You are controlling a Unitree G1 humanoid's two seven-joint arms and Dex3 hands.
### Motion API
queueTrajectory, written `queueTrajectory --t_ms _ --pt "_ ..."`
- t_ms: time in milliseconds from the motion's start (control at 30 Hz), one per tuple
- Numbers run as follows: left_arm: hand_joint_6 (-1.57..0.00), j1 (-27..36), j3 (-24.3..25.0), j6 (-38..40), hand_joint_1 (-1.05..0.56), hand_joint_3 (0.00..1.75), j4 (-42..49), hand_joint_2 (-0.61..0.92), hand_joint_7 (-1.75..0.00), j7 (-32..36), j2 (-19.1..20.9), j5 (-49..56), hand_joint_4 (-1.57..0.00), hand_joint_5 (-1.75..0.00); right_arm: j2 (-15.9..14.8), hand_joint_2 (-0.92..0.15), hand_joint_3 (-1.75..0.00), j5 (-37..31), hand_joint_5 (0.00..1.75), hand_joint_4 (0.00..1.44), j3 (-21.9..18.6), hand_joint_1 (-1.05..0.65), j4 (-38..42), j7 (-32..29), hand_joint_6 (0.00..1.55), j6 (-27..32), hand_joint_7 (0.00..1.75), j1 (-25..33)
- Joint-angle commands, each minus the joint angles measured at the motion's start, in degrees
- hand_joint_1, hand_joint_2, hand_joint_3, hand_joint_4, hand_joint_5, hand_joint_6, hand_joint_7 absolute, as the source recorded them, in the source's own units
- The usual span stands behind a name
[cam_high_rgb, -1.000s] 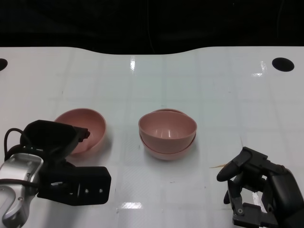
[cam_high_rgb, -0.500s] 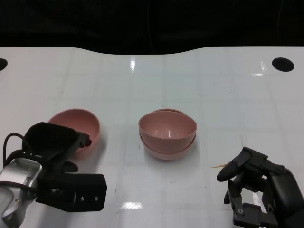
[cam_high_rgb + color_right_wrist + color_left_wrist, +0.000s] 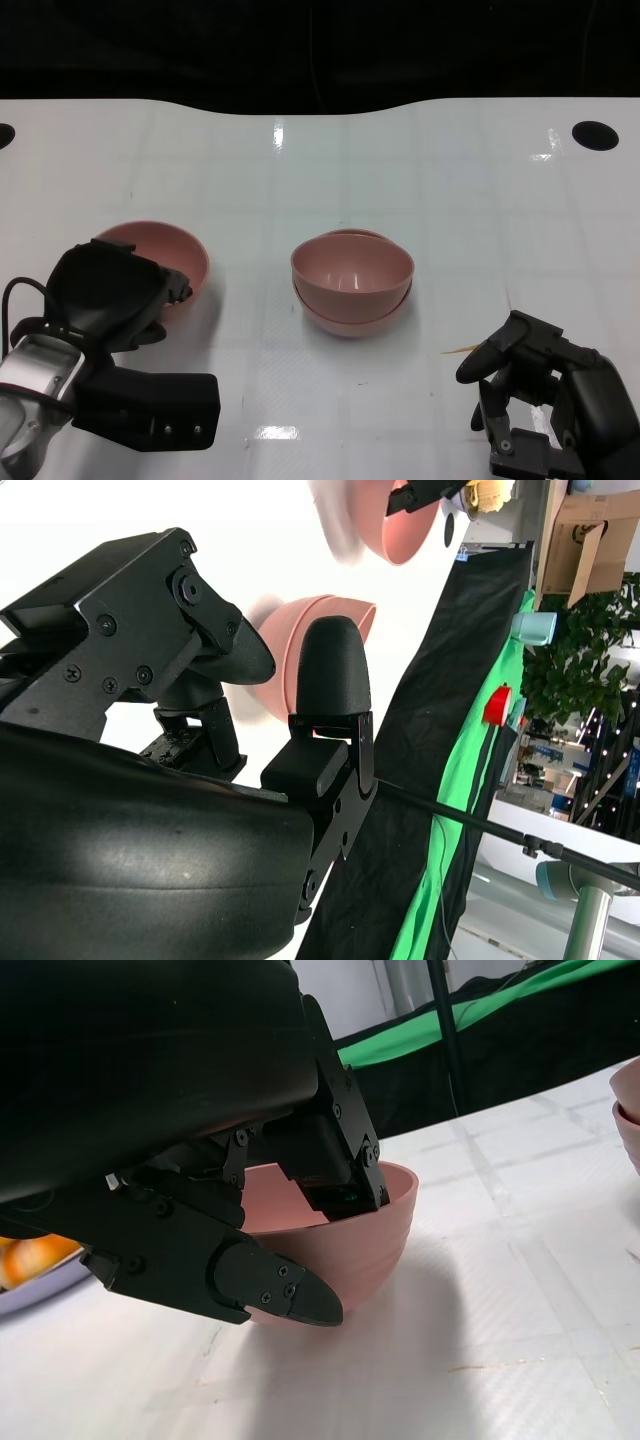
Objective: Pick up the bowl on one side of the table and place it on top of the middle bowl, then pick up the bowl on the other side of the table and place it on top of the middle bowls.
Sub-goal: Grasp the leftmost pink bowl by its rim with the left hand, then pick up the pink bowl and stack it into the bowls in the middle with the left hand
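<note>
while the left bowl (image 3: 160,252) sits at 9 o'clock of the middle stack (image 3: 352,278), well apart from it, the left hand (image 3: 105,290) is pinching its near rim: wrist view shows fingers (image 3: 330,1160) inside the wall and a thumb (image 3: 270,1290) outside. stack already looks like two bowls nested, so this reads as the last pick. bowl seems tilted, maybe just off the table (image 3: 450,200); can't tell for sure. to do it well: firm the pinch before lifting, raise high enough to clear the stack rim, carry toward 3 o'clock, level it, centre over the stack, lower straight, then release. right hand (image 3: 545,400) is parked at 5 o'clock of the stack, fingers curled in, holding nothing.
</note>
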Motion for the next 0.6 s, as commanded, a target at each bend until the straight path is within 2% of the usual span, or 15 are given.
queueTrajectory --t_ms 33,333,433,600 --pt "-1.05 -0.07 0.20 0.03 -0.35 0.02 -0.94 0.92 -0.03 1.67 1.39 0.18 -0.65 -1.71 -0.20 -0.43 -1.29 0.21 1.56 0.81 -0.29 0.00 -0.74 -0.07 0.74 0.40 1.36 0.27" --pt "-1.09 0.13 2.63 -1.11 -0.36 0.00 -4.33 0.91 -0.02 3.10 1.61 -2.16 -0.68 -1.68 -0.10 -0.44 -1.30 0.18 1.56 0.81 -0.21 0.01 -0.33 -0.15 0.74 -0.06 1.37 0.17" --pt "-1.10 -0.08 3.74 -2.61 -0.36 0.00 -5.80 0.90 -0.02 0.78 1.48 -5.18 -0.66 -1.74 0.04 -0.43 -1.30 0.31 1.56 0.81 -0.16 0.01 -0.45 -0.17 0.74 0.19 1.37 0.15" --pt "-1.11 -0.59 4.78 -2.58 -0.37 0.00 -9.61 0.90 -0.02 -4.40 1.71 -8.16 -0.65 -1.74 0.04 -0.43 -1.31 0.19 1.56 0.81 -0.01 0.00 -0.46 -0.18 0.74 0.36 1.37 0.21"
